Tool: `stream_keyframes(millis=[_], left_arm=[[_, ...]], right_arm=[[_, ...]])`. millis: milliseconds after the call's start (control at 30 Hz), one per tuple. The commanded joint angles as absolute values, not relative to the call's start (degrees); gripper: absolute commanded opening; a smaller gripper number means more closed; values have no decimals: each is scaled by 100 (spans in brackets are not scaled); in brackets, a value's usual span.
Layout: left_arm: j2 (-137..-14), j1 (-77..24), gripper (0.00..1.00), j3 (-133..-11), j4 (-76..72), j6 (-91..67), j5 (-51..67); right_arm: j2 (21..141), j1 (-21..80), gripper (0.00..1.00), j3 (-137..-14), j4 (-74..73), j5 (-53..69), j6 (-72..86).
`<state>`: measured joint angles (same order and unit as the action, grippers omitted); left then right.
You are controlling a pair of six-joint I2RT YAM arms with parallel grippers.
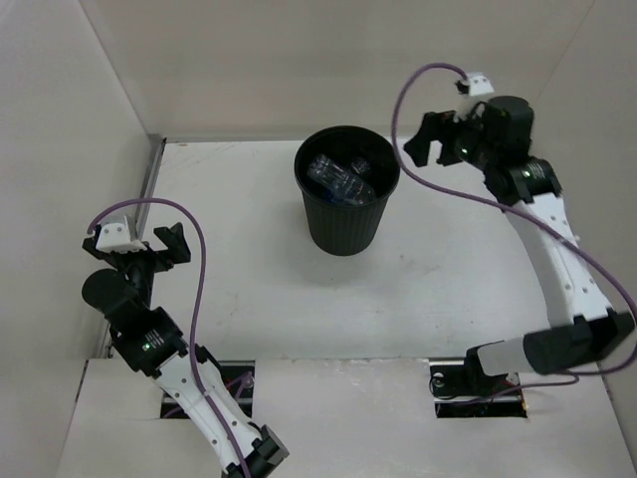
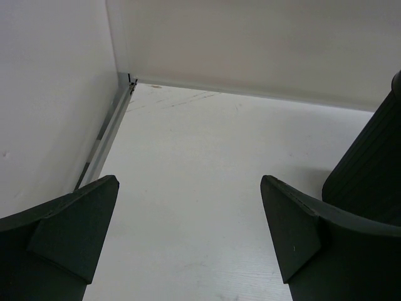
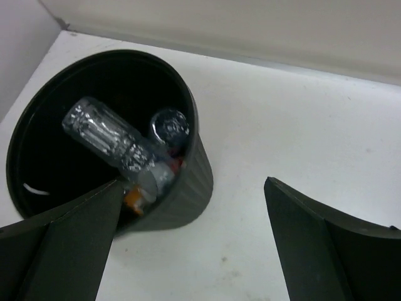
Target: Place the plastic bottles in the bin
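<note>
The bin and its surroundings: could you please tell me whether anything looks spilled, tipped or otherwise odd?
Nothing stands out. The black bin stands upright, the plastic bottles lie jumbled inside it, and the left gripper and right gripper are open, empty and apart from it.

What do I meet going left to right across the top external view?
left gripper, fingers open → bin with plastic bottles inside → right gripper, fingers open
</note>
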<state>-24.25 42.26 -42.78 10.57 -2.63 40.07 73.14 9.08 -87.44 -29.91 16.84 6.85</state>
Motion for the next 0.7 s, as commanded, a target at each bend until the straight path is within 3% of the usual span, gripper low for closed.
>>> stream_keyframes(millis=[0,267,400,433,467,500,533,667], left_arm=[[-2365,4294,100,-4509,861,-334,4131],[-2163,4460,100,-4614,1045,-299,4175],[-2013,4575,100,-4614,1177,-255,4210],[-2004,4592,100,-4614,1213,-246,4227],[-2004,4601,100,-4614,1213,-246,4228],[-2004,4619,100,-4614,1222,-246,4228],[-2013,4628,100,-4614,1213,-246,4228],[-2083,4663,100,-4623,1143,-281,4228]], right_arm=[[8819,1882,100,-10139,-3848,627,-191],[10377,2105,100,-11573,-4156,739,-44],[10617,2052,100,-11540,-4280,913,115],[10635,2017,95,-11514,-4289,1001,88],[10643,1982,81,-11479,-4272,1080,88],[10635,1956,51,-11452,-4254,1142,88],[10635,1955,35,-11452,-4254,1134,70],[10626,1982,13,-11426,-4315,1195,-87]])
